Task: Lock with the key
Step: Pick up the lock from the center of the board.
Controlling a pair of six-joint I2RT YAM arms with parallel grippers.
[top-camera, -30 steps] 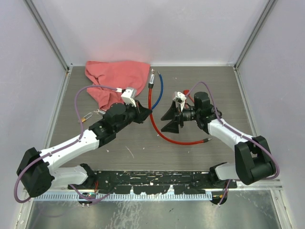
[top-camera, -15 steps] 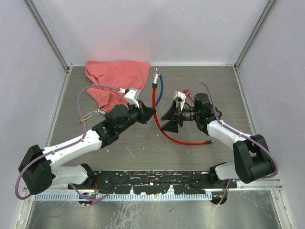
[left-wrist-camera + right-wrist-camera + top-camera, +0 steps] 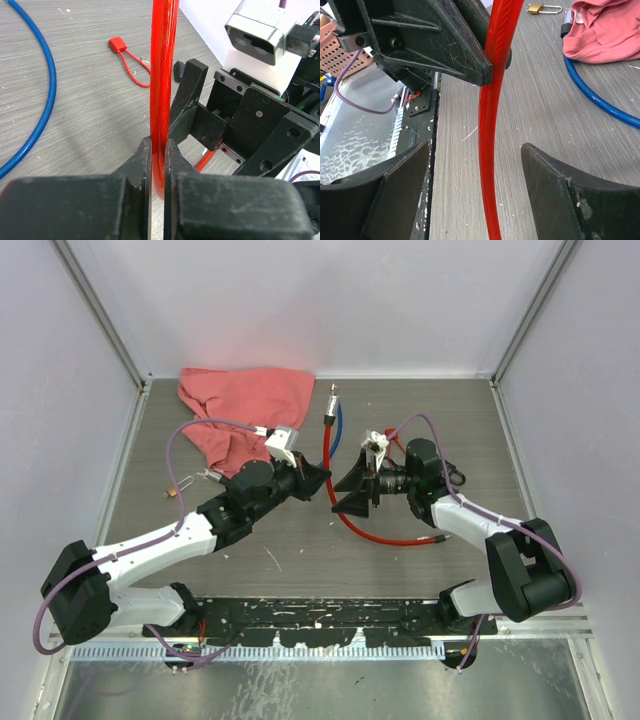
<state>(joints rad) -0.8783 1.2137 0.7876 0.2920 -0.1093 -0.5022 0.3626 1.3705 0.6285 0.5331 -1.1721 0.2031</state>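
A red cable curves across the table's middle, its metal tip pointing to the back. My left gripper is shut on this cable, pinching it between both fingers. Facing it, my right gripper is open, and the red cable runs through the wide gap between its jaws without touching them. A small brass padlock lies at the left, also seen in the right wrist view. No key shows in any view.
A pink cloth is bunched at the back left. A blue cable lies beside the red one. A small red tag on a thin red loop rests behind the right gripper. Grey walls enclose three sides.
My left gripper has moved right with the red cable, swinging the cable's tip toward the back right. The right gripper has edged left, closer to the left one.
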